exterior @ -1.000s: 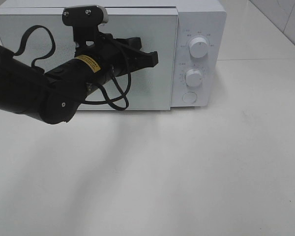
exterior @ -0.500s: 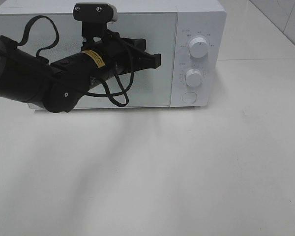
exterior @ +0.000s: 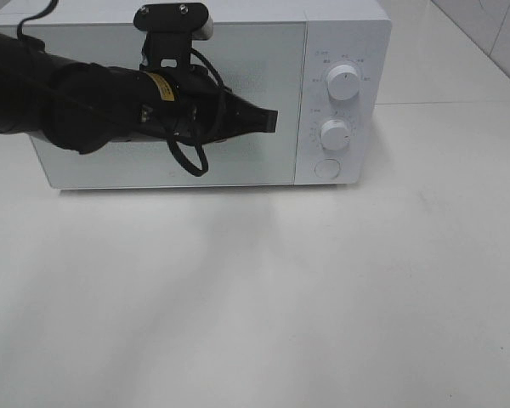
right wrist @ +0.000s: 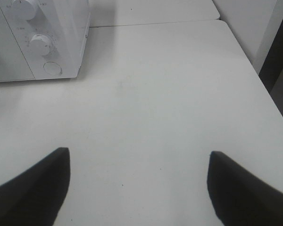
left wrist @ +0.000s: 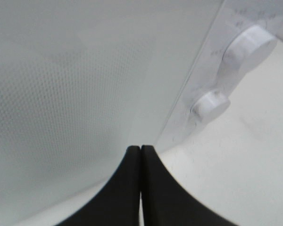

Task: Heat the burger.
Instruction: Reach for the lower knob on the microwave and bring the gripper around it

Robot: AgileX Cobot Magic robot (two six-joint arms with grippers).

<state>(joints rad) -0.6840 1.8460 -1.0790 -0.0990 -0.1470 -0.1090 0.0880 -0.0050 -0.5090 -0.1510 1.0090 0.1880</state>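
The burger is out of view in every frame. A white microwave [exterior: 344, 34] stands at the back of the table with its door [exterior: 272, 68] closed flush. My left gripper [exterior: 272, 120] is shut and empty, its tips at the right part of the door, close to the control panel. In the left wrist view the shut gripper [left wrist: 140, 149] is up against the dotted door glass [left wrist: 61, 94]. My right gripper [right wrist: 137, 153] is open and empty over bare table, to the right of the microwave [right wrist: 70, 28]; it lies outside the exterior high view.
The control panel carries an upper knob [exterior: 343, 82], a lower knob [exterior: 335, 133] and a round button [exterior: 325, 167]. The white table [exterior: 280, 297] spreads in front of the microwave. Its right edge [right wrist: 254, 75] shows in the right wrist view.
The left arm has swung in toward the microwave, and the door, slightly ajar before, now sits flush. The right gripper has not changed.
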